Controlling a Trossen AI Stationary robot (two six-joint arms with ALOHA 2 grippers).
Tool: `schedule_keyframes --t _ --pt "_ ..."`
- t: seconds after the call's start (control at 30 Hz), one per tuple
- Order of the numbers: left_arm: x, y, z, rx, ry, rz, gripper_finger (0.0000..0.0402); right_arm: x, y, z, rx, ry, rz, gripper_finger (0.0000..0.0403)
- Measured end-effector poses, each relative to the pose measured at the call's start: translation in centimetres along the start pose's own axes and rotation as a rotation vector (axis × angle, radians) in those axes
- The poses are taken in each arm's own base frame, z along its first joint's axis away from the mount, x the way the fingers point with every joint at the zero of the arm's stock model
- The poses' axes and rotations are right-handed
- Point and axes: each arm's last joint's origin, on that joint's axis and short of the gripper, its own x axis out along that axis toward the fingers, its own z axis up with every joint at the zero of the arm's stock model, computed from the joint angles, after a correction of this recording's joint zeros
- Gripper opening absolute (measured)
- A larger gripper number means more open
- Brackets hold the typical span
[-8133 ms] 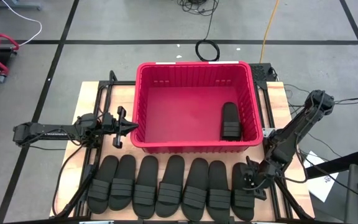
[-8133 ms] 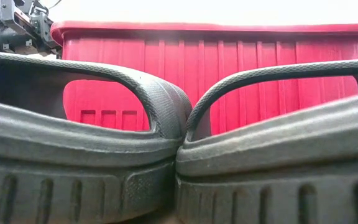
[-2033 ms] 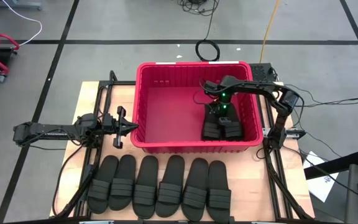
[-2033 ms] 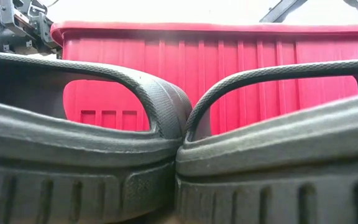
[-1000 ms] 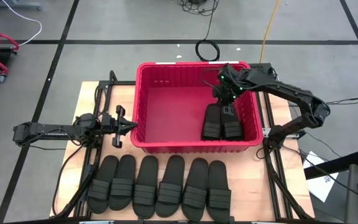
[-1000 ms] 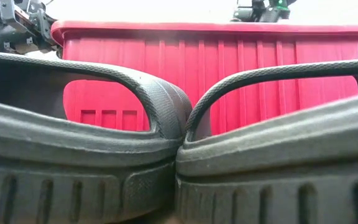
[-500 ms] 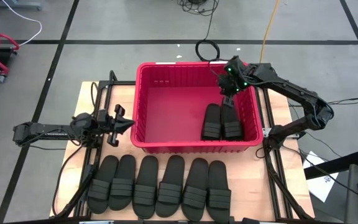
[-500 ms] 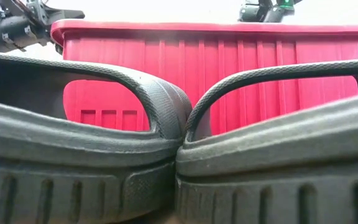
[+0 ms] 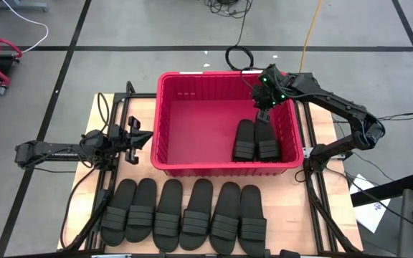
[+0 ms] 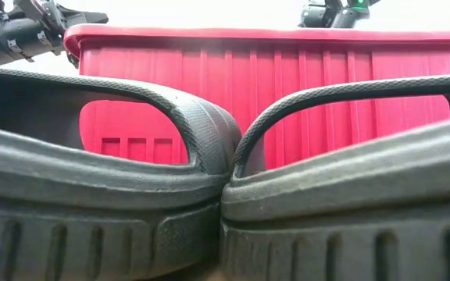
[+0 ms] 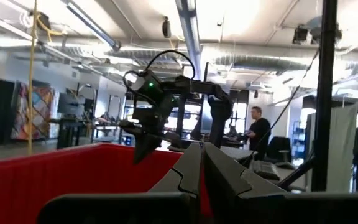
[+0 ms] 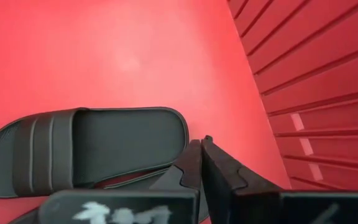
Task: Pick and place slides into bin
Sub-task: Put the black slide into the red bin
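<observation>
Slides: two lie side by side in bin [image 9: 165,120] at its 4 o'clock corner [image 9: 255,140], six wait in a row at the table's 6 o'clock edge [image 9: 185,213]; right gripper [image 9: 262,109], fingers pressed together and empty, hangs above the pair and should lift clear of the rim before reaching for the row's 3 o'clock end, while left gripper [image 9: 140,137], likewise closed on nothing, waits at 9 o'clock.

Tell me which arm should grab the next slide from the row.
Right, probably. The left gripper is raised beside the bin, just behind the row of slides. The right gripper is over the bin's far corner, above the two slides already inside.

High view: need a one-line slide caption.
Right gripper hovers, shut and empty, over two sandals in the red bin; six sandals wait in front.
</observation>
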Motion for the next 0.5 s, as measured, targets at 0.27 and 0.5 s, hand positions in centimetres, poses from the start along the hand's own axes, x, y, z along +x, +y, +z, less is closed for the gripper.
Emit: schedule_keyframes --t 0.27,0.5 --pt "0.0 -0.1 0.1 -0.057 -0.013 -0.014 0.0021 -0.3 0.3 0.1 0.008 -0.044 0.085 0.0000" --pt "-0.1 -0.2 1.1 -0.127 -0.101 -0.061 0.0021 -4.2 1.1 0.5 -0.014 -0.325 0.230 0.0000"
